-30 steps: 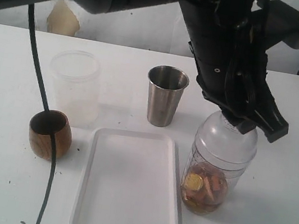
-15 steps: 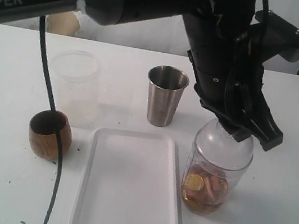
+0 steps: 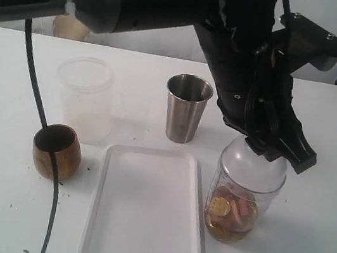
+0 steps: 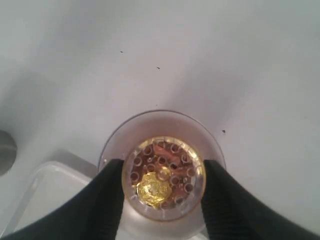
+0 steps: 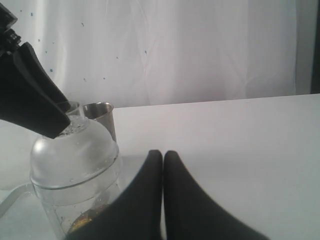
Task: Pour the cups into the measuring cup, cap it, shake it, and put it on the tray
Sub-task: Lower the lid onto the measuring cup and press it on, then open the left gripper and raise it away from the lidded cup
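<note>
Grips lid (image 3: 252, 164) of measuring cup (image 3: 232, 217) with left claw (image 4: 162, 172), jaws partway apart on its neck; holds right claw (image 5: 163, 155) fully closed, empty, near cup.

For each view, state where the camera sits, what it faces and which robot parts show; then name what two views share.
Exterior view: off the arms, looking down on the table; left end effector and arm show.
Left wrist view: straight above the measuring cup; fingers grip its top.
Right wrist view: low, level across the table; shut right end effector.
Shared: measuring cup, steel tumbler.
</note>
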Robot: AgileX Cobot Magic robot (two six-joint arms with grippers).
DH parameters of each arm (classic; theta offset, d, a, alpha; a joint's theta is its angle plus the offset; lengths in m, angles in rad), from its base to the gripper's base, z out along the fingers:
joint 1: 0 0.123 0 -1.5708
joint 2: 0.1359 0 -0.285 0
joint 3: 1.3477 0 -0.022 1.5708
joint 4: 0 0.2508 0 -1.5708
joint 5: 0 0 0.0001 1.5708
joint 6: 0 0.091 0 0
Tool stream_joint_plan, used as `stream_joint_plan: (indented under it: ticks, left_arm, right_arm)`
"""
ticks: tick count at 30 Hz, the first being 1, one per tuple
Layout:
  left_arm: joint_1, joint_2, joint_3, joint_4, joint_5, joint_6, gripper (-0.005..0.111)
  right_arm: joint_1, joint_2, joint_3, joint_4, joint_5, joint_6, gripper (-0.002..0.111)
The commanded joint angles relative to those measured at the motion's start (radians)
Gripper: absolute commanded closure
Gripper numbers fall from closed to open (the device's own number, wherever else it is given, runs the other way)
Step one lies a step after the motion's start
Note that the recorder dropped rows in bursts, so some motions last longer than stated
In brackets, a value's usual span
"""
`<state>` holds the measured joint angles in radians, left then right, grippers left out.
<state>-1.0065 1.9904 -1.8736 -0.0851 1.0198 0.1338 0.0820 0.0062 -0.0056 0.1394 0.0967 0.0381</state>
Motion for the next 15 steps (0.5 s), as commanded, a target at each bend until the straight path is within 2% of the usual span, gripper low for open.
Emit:
stream_joint_plan:
  ticks: [1, 7, 15]
  left_arm:
    - [-0.004, 0.045, 0.038, -0.026, 0.11, -0.004, 0.1]
    - [-0.004, 0.045, 0.038, -0.026, 0.103, -0.005, 0.071]
    - [-0.004, 0.045, 0.034, -0.026, 0.091, -0.024, 0.042]
  right_arm:
    - [0.007, -0.006, 0.006, -0.001, -0.008, 0.001, 0.108]
    - [0.007, -0.006, 0.006, -0.001, -0.008, 0.001, 0.108]
    - [0.007, -0.006, 0.006, -0.001, -0.008, 0.001, 0.108]
